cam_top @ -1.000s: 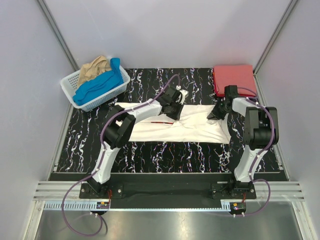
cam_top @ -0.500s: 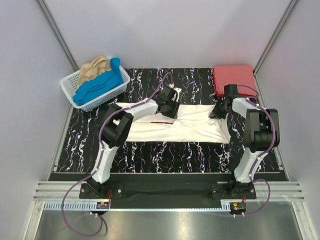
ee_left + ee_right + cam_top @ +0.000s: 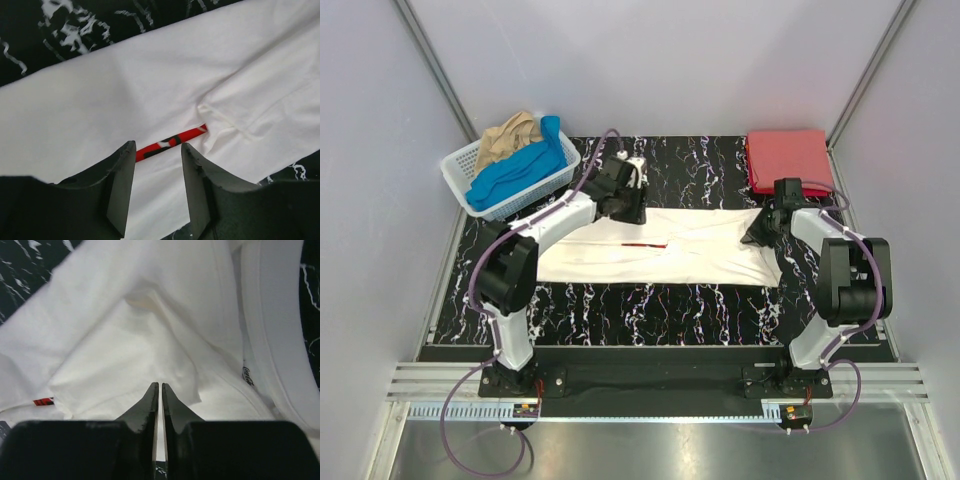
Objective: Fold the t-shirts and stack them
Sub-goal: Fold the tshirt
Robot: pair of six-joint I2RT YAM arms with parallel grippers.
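Note:
The white t-shirt (image 3: 660, 258) lies spread across the middle of the table, folded lengthwise, with a thin strip of its red print (image 3: 645, 243) showing at the fold. My left gripper (image 3: 626, 203) is open and empty over the shirt's far edge. In the left wrist view the gripper (image 3: 157, 150) hovers above the white cloth (image 3: 100, 95) and the red strip (image 3: 172, 141). My right gripper (image 3: 761, 231) is at the shirt's right end. In the right wrist view it (image 3: 160, 386) is shut, tips on a fold of white cloth (image 3: 125, 355). The folded red t-shirt (image 3: 788, 158) lies at the far right.
A white lattice basket (image 3: 480, 195) at the far left holds the blue tee (image 3: 520, 170) and the tan tee (image 3: 508, 135). The black marbled table (image 3: 650, 310) shows in front of the shirt. Grey walls close in both sides.
My left gripper has let go of the shirt's middle and moved back and to the left, to the far edge. The shirt's top fold now lies flatter. The right gripper has barely moved.

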